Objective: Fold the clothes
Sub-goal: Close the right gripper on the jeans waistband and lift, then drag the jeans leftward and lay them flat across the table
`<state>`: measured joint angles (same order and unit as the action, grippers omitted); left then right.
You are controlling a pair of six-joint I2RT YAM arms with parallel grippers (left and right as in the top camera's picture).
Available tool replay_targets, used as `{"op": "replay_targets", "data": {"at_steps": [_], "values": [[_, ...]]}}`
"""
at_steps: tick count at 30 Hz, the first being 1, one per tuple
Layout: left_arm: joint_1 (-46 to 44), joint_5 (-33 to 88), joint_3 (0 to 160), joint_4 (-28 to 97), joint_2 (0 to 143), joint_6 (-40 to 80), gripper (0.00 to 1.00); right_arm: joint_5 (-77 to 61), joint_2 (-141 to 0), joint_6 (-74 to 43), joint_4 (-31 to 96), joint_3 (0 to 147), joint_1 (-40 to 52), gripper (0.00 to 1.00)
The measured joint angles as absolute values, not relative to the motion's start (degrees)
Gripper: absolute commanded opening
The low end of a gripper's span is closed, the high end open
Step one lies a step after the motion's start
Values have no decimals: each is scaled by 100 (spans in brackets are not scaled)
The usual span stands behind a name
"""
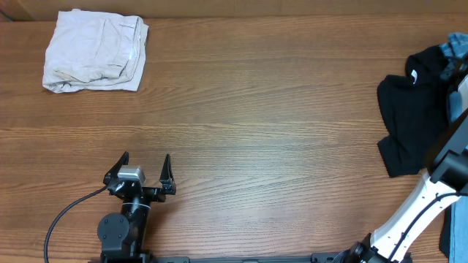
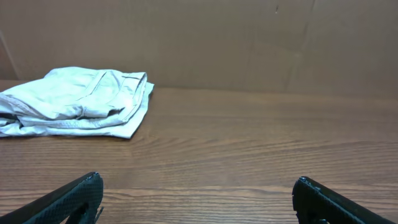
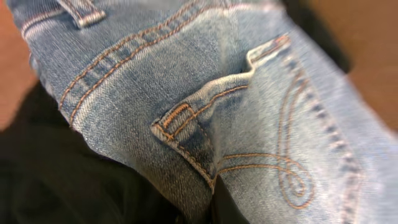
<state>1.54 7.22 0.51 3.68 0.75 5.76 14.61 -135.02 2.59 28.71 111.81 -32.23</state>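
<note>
The light-blue denim jeans (image 3: 249,112) fill the right wrist view, showing a stitched back pocket. The denim is bunched and drawn into my right gripper (image 3: 221,202), which looks shut on it; only a dark finger shows. In the overhead view a bit of jeans (image 1: 455,45) shows at the far right edge, on a crumpled black garment (image 1: 413,117) with a white tag. The black garment also lies under the denim in the right wrist view (image 3: 62,174). A folded off-white garment (image 1: 95,51) lies at the far left (image 2: 81,102). My left gripper (image 1: 146,162) is open and empty (image 2: 198,182).
My right arm (image 1: 439,183) reaches from the front right corner up to the clothes pile. More blue fabric (image 1: 459,234) hangs at the lower right edge. A brown wall (image 2: 249,37) stands behind the wooden table (image 1: 256,109).
</note>
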Motion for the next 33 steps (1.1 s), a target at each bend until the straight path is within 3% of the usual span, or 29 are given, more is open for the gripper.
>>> {"op": "replay_targets", "data": {"at_steps": [15, 24, 33], "values": [[154, 722, 51, 368, 75, 576, 100, 1046, -12206, -722, 3614, 11181, -2915, 4], [154, 720, 51, 368, 75, 574, 100, 1166, -10744, -1313, 3785, 11181, -2641, 4], [154, 722, 51, 368, 75, 574, 100, 1164, -10377, -1551, 4289, 11179, -1066, 4]]}}
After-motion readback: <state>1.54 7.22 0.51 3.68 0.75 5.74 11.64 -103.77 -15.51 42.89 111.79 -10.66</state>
